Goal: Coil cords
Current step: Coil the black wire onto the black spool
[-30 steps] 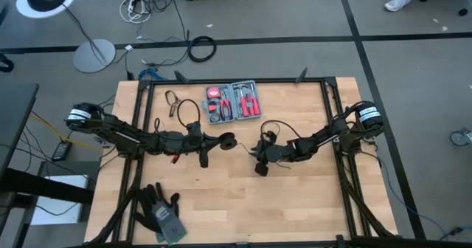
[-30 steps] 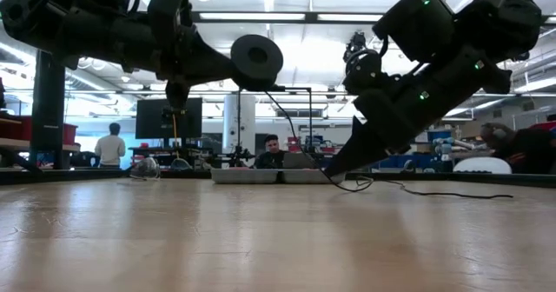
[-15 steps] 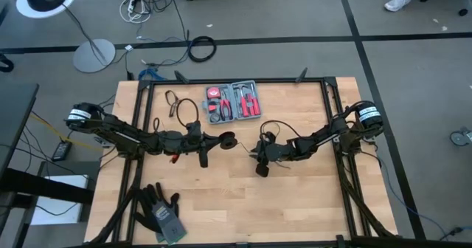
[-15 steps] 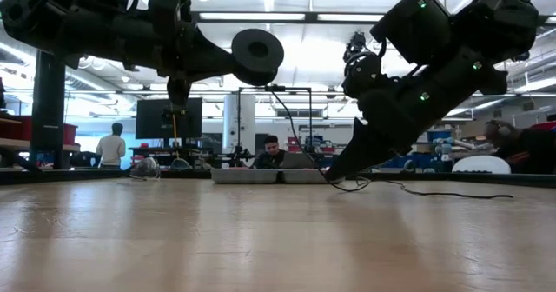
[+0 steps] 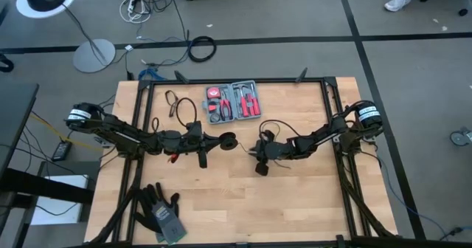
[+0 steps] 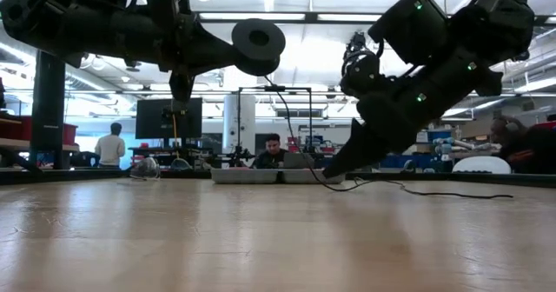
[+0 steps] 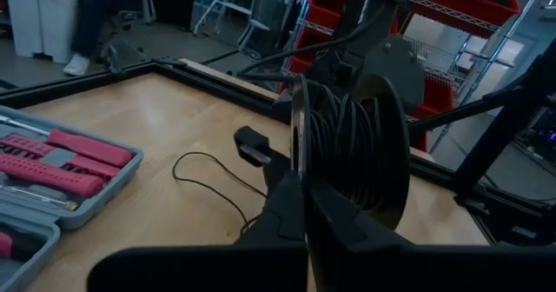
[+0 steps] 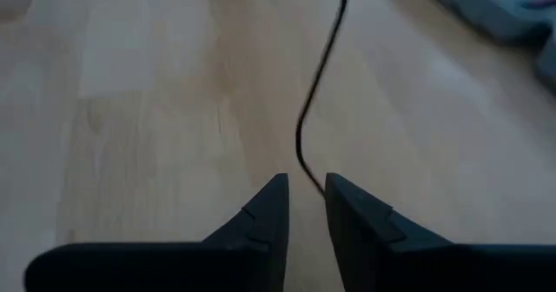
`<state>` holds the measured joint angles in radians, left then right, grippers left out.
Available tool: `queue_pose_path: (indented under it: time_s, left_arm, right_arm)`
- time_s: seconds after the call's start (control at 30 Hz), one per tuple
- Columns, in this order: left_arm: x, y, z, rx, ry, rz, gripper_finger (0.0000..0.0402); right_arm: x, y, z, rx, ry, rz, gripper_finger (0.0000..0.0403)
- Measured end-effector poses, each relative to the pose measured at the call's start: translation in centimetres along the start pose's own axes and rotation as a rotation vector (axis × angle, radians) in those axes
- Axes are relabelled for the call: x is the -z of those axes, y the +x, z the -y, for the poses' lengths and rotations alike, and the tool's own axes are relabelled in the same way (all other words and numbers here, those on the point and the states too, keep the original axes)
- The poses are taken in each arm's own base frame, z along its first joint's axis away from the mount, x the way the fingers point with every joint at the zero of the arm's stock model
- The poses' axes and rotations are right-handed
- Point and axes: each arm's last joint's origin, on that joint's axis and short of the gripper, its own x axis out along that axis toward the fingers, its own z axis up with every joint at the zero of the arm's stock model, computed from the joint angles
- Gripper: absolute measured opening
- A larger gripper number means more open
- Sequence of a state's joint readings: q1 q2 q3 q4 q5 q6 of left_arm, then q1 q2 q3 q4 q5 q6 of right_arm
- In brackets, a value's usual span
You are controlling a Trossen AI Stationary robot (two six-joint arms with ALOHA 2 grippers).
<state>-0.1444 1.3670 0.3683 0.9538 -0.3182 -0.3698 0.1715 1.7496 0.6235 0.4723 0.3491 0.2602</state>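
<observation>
right gripper (image 8: 304, 192): fingers slightly apart round the wire (image 8: 323, 75), running straight ahead | left gripper (image 7: 304, 207): clamped on spool (image 7: 352, 140)

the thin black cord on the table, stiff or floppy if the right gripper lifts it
Probably floppy: the cord lies in loose curves on the table rather than straight. It looks very thin, so likely light and apt to slip between the right gripper fingers unless they pinch fully. Lifted, it would probably sag and trail.
</observation>
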Motion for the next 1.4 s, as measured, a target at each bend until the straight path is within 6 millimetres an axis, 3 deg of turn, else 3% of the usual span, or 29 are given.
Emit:
queue_pose_path:
  time_s: [0.4,0.6,0.73,0.87,1.13,1.4]
  left_arm:
    - [0.0,0.0,0.0,0.001,0.0,-0.002,0.0]
    - [0.0,0.0,0.0,0.0,0.002,-0.005,0.0]
    - [0.1,0.0,0.0,0.0,0.002,-0.007,0.0]
    - [0.1,0.0,0.0,-0.001,0.002,-0.009,0.0]
    - [0.1,0.0,0.0,0.003,0.003,-0.016,0.0]
    - [0.3,0.0,-0.1,-0.003,0.008,-0.03,0.0]
  right_arm:
    - [-0.6,0.4,0.8,-0.033,-0.039,0.032,0.0124]
    - [0.4,2.8,0.3,-0.075,-0.049,-0.019,0.0128]
    - [0.2,4.0,-0.1,-0.005,-0.036,0.005,0.0124]
    - [0.0,3.8,0.0,0.005,-0.025,-0.002,0.0104]
    - [-0.3,2.5,0.4,0.024,-0.059,-0.09,0.0012]
    - [-2.1,-0.3,1.5,0.048,-0.065,-0.137,0.0003]
